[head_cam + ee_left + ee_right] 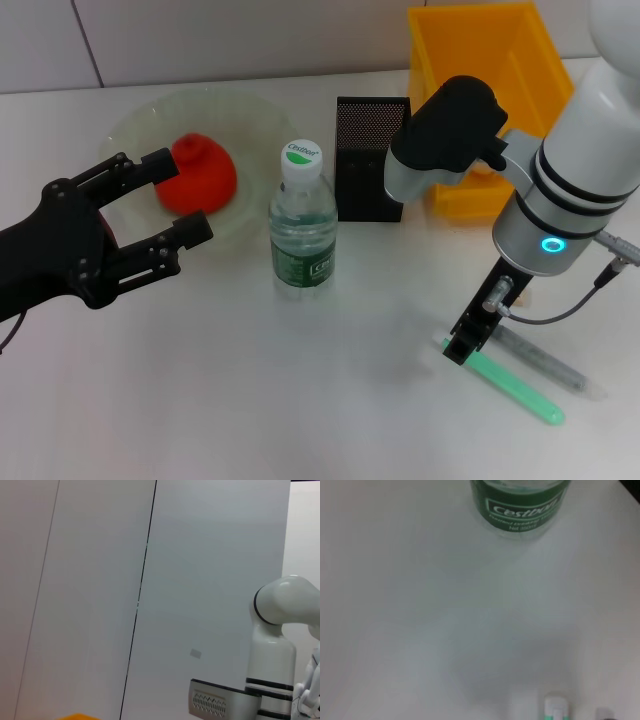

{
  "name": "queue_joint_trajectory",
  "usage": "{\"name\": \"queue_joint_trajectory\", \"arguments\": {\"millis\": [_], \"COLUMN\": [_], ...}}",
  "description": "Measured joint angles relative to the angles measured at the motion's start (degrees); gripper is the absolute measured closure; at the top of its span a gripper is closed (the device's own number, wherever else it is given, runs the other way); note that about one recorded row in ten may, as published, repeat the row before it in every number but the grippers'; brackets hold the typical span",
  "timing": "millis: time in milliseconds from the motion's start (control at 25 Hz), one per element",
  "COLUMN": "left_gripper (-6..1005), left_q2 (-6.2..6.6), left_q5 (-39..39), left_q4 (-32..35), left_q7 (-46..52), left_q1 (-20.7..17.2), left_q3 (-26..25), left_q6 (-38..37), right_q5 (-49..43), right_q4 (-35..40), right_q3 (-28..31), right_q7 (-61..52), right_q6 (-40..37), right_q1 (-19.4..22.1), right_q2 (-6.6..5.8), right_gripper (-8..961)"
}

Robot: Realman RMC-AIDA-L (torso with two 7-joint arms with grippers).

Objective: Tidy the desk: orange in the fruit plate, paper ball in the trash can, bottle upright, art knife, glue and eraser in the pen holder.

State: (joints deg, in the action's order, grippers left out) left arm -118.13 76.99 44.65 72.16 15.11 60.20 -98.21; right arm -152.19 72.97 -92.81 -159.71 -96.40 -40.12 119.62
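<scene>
Two grippers are over the white desk [200, 400]. The left gripper [180, 195] hovers at the left with its black fingers spread wide and holding nothing, just near of the fruit plate [130, 125], where the orange [200, 172] already lies. The bottle [302, 225] stands upright in the middle, with the pen holder [372, 150] just behind it to the right and the trash can [480, 60] at the far right. The right gripper [470, 335] points down at the near right onto a green stick [520, 385] lying beside a clear grey one [545, 360]; I cannot tell how far its fingers are open.
</scene>
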Motion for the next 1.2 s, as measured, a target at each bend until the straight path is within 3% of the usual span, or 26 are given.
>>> {"name": "queue_joint_trajectory", "arguments": {"millis": [1200], "left_gripper": [215], "left_q2": [0.00], "left_q5": [0.1], "left_q4": [0.0], "left_q7": [-0.1], "left_q1": [0.1], "left_q3": [-0.1], "left_q6": [0.3], "right_q5": [0.3], "right_q4": [-6.1], "right_q3": [-0.1], "right_q7": [-0.3], "right_q6": [2.6], "right_q1": [-3.0], "right_q2": [0.08], "right_gripper": [486]}}
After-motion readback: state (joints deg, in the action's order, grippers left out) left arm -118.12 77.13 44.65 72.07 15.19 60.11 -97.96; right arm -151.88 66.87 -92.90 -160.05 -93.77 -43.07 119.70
